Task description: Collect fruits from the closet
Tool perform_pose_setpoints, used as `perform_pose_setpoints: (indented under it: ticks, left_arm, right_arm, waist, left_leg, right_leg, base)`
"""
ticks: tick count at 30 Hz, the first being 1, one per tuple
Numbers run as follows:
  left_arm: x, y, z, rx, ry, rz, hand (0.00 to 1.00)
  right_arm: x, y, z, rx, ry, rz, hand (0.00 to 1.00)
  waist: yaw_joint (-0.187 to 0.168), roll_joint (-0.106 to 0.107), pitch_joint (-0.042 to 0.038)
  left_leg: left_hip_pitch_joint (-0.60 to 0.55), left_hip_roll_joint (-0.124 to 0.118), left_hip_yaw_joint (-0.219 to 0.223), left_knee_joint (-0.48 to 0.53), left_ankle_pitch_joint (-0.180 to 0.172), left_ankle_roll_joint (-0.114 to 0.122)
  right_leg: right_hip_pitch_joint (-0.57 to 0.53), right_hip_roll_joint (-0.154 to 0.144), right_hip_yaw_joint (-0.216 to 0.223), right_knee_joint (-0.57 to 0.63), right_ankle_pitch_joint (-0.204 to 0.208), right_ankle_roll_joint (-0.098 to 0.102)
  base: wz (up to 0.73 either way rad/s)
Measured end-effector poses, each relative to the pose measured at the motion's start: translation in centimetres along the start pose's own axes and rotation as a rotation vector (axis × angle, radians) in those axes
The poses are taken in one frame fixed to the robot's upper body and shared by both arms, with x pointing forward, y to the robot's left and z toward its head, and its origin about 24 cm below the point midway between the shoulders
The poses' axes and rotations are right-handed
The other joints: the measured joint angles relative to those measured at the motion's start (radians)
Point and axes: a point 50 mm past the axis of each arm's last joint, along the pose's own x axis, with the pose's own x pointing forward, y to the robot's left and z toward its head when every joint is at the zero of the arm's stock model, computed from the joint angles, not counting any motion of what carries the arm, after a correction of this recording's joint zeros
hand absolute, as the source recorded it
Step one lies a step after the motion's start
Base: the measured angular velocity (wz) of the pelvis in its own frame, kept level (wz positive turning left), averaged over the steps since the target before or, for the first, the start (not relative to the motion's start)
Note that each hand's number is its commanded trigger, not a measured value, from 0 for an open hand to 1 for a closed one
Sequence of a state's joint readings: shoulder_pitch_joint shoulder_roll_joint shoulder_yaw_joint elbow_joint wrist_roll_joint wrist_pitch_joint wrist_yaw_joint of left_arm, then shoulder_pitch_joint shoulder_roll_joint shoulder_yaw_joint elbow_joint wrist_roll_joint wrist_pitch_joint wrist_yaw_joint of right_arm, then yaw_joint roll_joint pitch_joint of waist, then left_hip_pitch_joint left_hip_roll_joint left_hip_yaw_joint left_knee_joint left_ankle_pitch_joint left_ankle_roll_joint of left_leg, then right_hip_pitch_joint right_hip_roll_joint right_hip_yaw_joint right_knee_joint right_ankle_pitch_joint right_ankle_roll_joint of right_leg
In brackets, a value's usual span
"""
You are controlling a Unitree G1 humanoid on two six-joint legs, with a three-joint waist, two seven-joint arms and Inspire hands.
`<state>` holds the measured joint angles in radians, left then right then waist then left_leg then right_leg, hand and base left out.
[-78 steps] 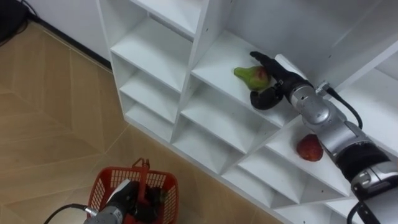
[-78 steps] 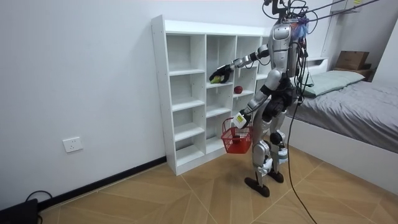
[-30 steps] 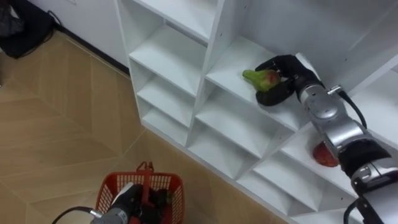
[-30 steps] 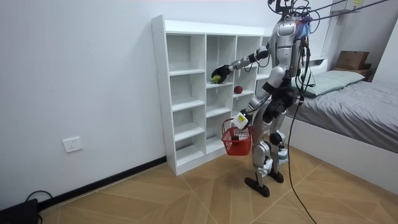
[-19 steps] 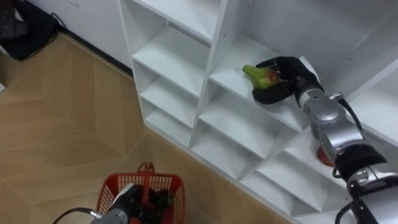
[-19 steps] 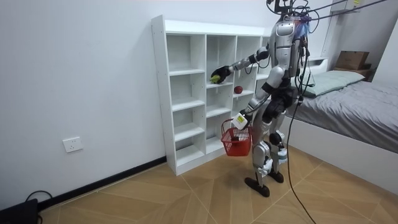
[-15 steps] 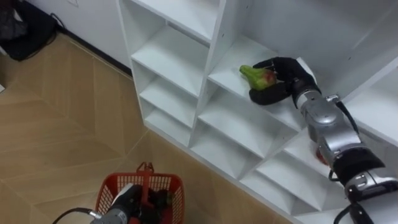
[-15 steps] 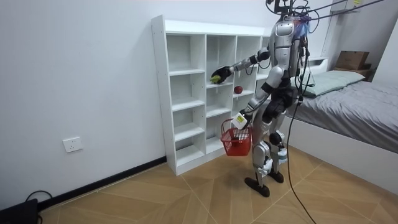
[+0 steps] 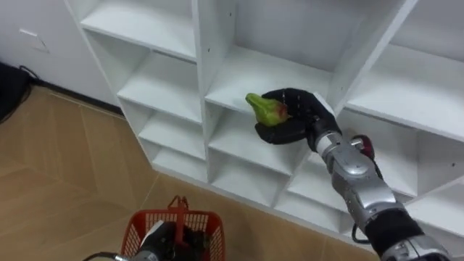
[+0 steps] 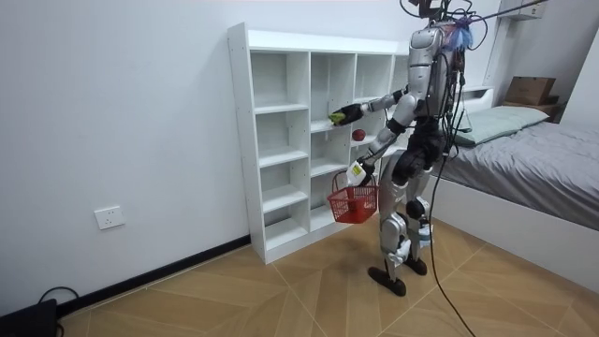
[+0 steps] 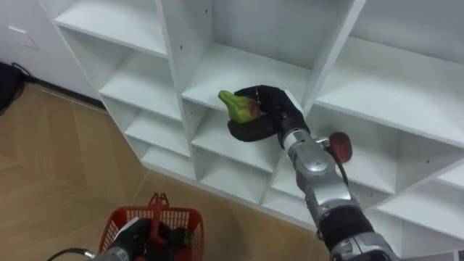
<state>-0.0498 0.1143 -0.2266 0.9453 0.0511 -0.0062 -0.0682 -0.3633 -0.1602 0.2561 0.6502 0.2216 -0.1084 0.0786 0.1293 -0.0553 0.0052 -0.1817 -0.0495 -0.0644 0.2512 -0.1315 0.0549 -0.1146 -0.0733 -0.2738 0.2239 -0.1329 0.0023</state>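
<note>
Your robot stands before the white closet [image 10: 241, 140], a bed [image 10: 533, 150] at the room view's right; its right hand [image 9: 301, 116] is at the mouth of a middle compartment, fingers [image 9: 286, 96] curled round a green fruit [image 9: 262, 109] with a red blush, held at the shelf's front edge; a red fruit [image 11: 339, 146] lies on a shelf in the column to the right, just beside the forearm; the left hand [image 9: 161, 241] hangs low over the wooden floor [image 9: 65, 167], fingers closed on the handle of the red basket [image 9: 203, 225]; dark shapes lie inside it, and you cannot tell what they are.
</note>
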Motion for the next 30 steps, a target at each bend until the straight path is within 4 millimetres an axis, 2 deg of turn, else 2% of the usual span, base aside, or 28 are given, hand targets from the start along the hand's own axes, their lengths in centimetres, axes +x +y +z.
perform_pose_setpoints:
  ticks: [5,10,15,19,30]
  left_arm:
    - [0.0,-0.3,0.0,-0.013,-0.003,-0.004,1.00]
    - [0.1,-0.4,0.6,-0.014,-0.030,-0.007,1.00]
    - [0.3,-0.4,1.4,-0.009,-0.074,-0.007,1.00]
    - [0.3,-0.3,1.7,-0.024,-0.095,-0.005,1.00]
    - [0.3,-0.4,2.0,-0.021,-0.115,0.008,1.00]
  right_arm:
    - [-1.7,1.0,-0.5,-0.075,-0.025,0.049,1.00]
    - [-2.6,1.2,-1.9,-0.087,0.012,0.064,1.00]
    - [-3.3,1.3,-2.9,-0.094,0.047,0.081,1.00]
    - [-3.8,1.4,-3.6,-0.094,0.067,0.087,1.00]
    - [-5.8,1.8,-6.4,-0.157,0.163,0.098,1.00]
  waist:
    - [-0.024,0.000,0.0017]
    - [-0.072,0.011,0.0109]
    - [-0.080,0.021,0.0177]
    - [-0.096,0.025,0.0180]
    - [-0.106,0.033,0.0169]
  left_leg:
    - [0.000,0.006,0.034,-0.014,0.000,0.000]
    - [0.002,0.010,0.060,-0.024,-0.002,0.003]
    - [0.010,0.018,0.087,-0.031,-0.009,0.001]
    - [0.011,0.021,0.095,-0.030,-0.012,-0.001]
    - [0.030,0.026,0.122,-0.039,-0.016,0.002]
  right_leg:
    - [-0.028,0.002,0.037,0.013,0.000,0.000]
    - [-0.043,0.007,0.076,0.014,0.002,0.001]
    - [-0.049,0.014,0.096,0.014,0.002,0.000]
    - [-0.051,0.019,0.109,0.014,0.002,-0.001]
    - [-0.050,0.024,0.137,0.015,0.004,-0.001]
  base:
    - [-0.22]
    - [-0.19]
    - [-0.16]
    - [-0.05]
    - [-0.09]
